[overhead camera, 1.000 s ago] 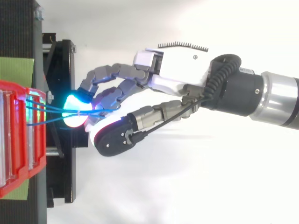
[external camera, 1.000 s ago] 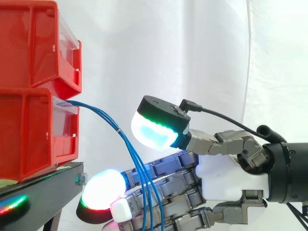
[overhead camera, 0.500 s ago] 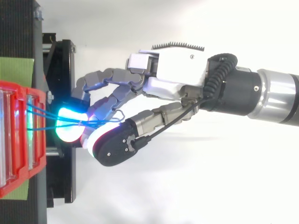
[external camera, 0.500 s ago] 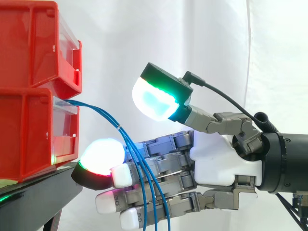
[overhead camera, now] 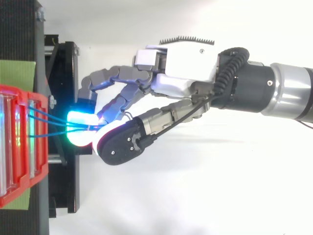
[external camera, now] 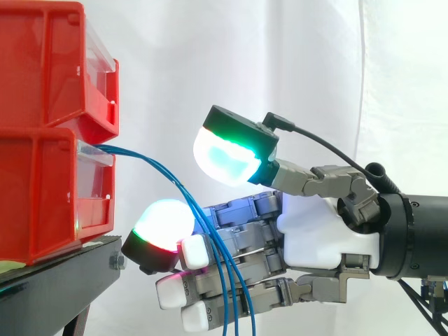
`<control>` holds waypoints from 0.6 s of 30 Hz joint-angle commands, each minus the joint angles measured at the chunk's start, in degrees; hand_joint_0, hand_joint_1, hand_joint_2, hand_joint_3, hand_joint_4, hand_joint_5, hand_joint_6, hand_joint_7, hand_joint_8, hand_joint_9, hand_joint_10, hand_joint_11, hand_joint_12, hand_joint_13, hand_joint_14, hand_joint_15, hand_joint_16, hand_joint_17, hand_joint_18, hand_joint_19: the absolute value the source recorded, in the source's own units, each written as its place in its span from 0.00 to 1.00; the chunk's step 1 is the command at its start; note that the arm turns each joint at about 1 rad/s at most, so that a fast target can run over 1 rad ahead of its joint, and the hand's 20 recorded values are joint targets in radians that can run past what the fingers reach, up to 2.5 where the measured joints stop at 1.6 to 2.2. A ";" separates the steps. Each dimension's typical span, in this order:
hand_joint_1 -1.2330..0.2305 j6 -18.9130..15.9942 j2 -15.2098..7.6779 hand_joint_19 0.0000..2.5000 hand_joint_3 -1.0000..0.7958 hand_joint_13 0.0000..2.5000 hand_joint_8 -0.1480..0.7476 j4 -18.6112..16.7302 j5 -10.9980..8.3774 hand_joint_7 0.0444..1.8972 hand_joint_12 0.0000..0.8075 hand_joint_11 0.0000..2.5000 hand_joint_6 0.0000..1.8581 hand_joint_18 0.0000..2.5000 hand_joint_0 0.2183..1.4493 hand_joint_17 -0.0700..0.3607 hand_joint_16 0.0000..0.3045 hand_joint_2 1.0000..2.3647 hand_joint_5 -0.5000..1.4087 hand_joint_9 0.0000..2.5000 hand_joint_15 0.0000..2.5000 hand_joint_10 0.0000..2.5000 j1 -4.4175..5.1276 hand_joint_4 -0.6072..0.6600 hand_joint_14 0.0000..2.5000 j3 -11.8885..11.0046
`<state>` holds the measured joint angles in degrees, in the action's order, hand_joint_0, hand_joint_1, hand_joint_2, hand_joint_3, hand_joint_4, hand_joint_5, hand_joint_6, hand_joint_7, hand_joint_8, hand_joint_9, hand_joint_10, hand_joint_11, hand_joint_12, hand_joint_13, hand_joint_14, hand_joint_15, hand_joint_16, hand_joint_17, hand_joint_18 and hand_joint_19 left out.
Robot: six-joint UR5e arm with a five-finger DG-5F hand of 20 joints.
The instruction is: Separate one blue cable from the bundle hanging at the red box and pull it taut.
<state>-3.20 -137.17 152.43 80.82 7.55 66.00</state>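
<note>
Reaching in from the right of the side view, the multi-fingered robot hand with white palm and glowing pads point(external camera: 322, 238) was presented level toward the stacked bins, before a white fabric curtain point(external camera: 294, 63). Item: the bundle of thin blue cables point(external camera: 157, 166) issued from the front of the lower red plastic bin point(external camera: 42, 196), arched outward and hung down across the camera side of the fingers, its strands fanning slightly and running slack past the lower edge. Item: the upper red plastic bin point(external camera: 49, 63) sat directly on the lower, both on a black metal stand point(external camera: 56, 283). Fingers were about half open and bent, the foremost white-and-red fingertip pad point(external camera: 162, 227) lying just beside the stand's edge; the cyan-green thumb pad point(external camera: 227, 150) was raised clear above the strands, so nothing was clasped. Step judged in hand: positioning for separation, no single cable yet isolated. The next move appeared to call for threading one fingertip between strands, closing the thumb on one cable alone, then drawing away from the bin.
</note>
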 commanded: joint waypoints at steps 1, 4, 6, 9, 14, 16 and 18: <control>0.41 0.21 0.06 0.17 0.37 0.32 0.56 -0.03 1.89 0.60 0.42 0.22 0.27 0.24 0.34 0.36 0.13 0.01 0.20 0.40 0.16 0.01 -0.25 0.66 0.01 0.00; 0.40 0.21 0.06 0.17 0.37 0.33 0.55 -0.12 2.06 0.62 0.42 0.23 0.27 0.24 0.34 0.36 0.12 0.01 0.20 0.40 0.18 0.01 -0.43 0.64 0.01 0.00; 0.40 0.21 0.06 0.17 0.38 0.34 0.56 -0.12 2.06 0.64 0.42 0.24 0.27 0.24 0.34 0.36 0.13 0.01 0.20 0.40 0.18 0.01 -0.43 0.63 0.01 0.00; 0.40 0.21 0.06 0.17 0.38 0.35 0.55 -0.12 2.33 0.67 0.42 0.24 0.27 0.25 0.35 0.36 0.12 0.01 0.20 0.40 0.19 0.01 -0.69 0.62 0.01 0.00; 0.39 0.29 0.06 0.17 0.39 0.35 0.56 -0.12 2.94 0.66 0.42 0.25 0.29 0.25 0.35 0.36 0.12 0.01 0.20 0.40 0.19 0.01 -1.13 0.60 0.01 0.00; 0.39 0.29 0.06 0.17 0.39 0.35 0.56 -0.20 2.94 0.65 0.42 0.25 0.30 0.25 0.35 0.36 0.12 0.01 0.19 0.40 0.19 0.01 -1.39 0.60 0.01 0.00; 0.39 0.29 0.06 0.17 0.38 0.35 0.56 -0.29 2.94 0.60 0.42 0.25 0.33 0.25 0.34 0.36 0.12 0.01 0.19 0.40 0.19 0.01 -1.75 0.61 0.01 0.00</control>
<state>-2.91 -137.11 152.25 83.70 6.23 66.01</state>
